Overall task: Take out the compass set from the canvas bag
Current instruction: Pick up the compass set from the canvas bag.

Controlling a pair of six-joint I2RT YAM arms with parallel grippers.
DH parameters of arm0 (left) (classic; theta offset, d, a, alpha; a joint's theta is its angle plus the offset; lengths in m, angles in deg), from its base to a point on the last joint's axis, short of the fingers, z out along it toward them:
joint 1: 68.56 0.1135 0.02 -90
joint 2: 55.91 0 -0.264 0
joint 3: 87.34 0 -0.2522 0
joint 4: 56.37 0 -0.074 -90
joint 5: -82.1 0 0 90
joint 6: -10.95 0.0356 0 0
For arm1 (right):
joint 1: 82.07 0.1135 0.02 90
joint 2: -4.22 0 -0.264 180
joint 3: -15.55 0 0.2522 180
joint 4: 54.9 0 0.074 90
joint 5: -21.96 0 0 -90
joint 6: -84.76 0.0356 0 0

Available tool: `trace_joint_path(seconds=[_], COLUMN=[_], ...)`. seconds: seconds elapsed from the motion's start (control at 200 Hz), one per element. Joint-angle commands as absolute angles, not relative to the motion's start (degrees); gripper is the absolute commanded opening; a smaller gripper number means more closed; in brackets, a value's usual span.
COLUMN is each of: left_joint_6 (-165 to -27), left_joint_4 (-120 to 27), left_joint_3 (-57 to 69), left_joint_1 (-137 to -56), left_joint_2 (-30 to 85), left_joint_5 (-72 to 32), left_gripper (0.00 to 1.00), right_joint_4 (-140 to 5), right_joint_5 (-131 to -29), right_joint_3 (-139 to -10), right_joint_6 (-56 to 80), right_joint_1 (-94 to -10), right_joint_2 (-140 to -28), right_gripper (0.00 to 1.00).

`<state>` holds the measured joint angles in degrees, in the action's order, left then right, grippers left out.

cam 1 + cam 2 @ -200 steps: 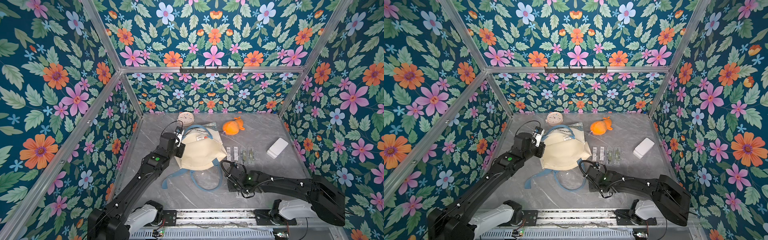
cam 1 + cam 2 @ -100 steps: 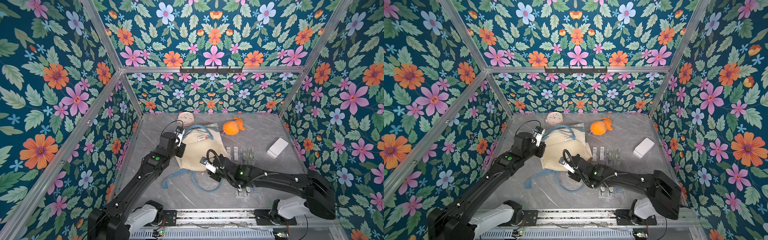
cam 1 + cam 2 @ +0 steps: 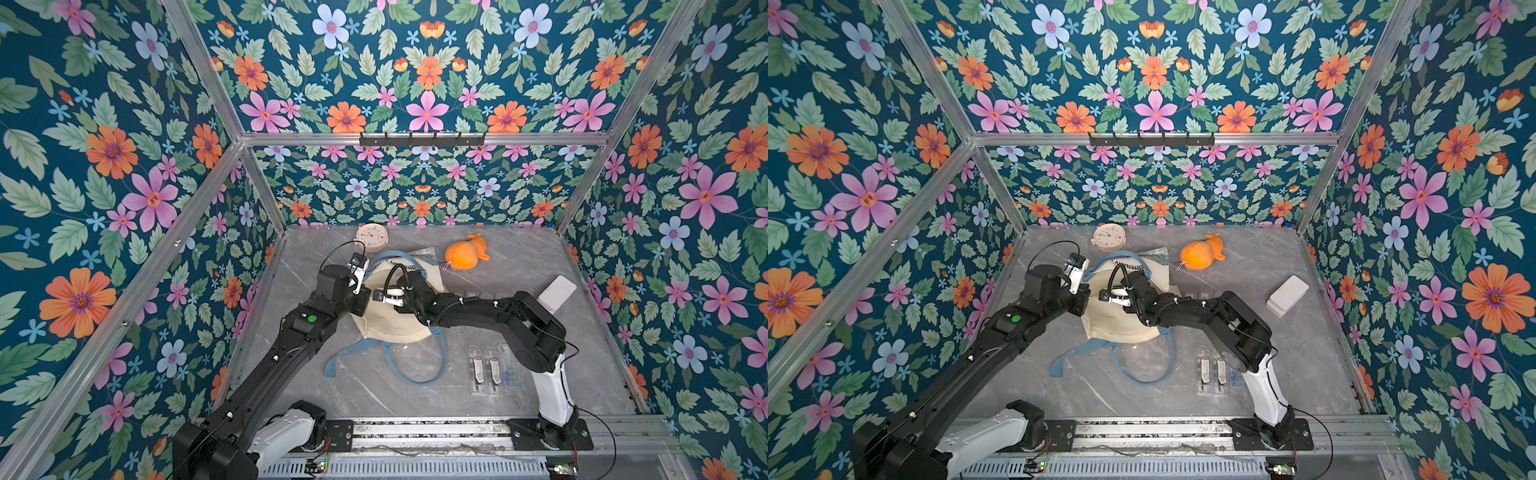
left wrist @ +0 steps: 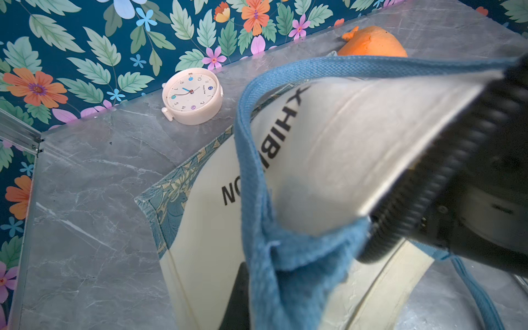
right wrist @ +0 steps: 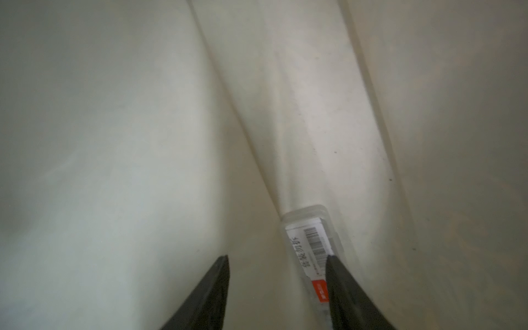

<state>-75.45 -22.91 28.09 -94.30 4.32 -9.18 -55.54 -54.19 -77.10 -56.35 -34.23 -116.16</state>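
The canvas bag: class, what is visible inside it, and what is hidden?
Inside the canvas bag: cream lining, the open right gripper, and a clear barcoded case. The gripper covers the case's near end; contents unclear.

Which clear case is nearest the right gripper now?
The barcode-labelled case inside the canvas bag, just beside one fingertip of the open right gripper; the other cases lie outside on the table.

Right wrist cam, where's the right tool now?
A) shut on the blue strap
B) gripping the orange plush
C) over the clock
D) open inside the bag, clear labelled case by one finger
D: the right tool stands open against the cream inner fabric of the canvas bag, with a clear case bearing a barcode label at one fingertip, not clamped.
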Motion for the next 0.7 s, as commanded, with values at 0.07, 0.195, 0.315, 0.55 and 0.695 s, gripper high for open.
trace_joint_path(seconds=[0.07,0.195,0.315,0.55,0.695], left_joint_6=[-75.4,-75.5,-75.4,-75.7,-75.9], left_joint_4=[-25.4,-25.6,-25.6,-25.7,-25.8], left_joint_3=[28.1,28.4,28.4,28.6,28.8], left_joint_1=[-94.3,-94.4,-94.3,-94.3,-94.3], left_joint_2=[3.5,3.4,3.3,3.1,3.0], left_joint_5=[-10.5,-11.0,-11.1,-11.1,-11.1], left_gripper=[0.00,0.00,0.00,0.00,0.00], right_joint_4=[-57.3,-62.4,-76.6,-92.5,-97.9], right_joint_5=[-41.4,-32.6,-32.1,-40.8,-44.1], right_joint_3=[-85.0,-90.4,-98.2,-107.0,-110.0], right_joint_6=[-37.6,-24.1,-4.7,21.9,34.0], right_joint_1=[-31.7,-28.9,-28.3,-28.6,-28.9], right_joint_2=[-120.4,-123.6,-125.1,-125.6,-126.4], right_gripper=[0.61,0.70,0.70,0.60,0.57])
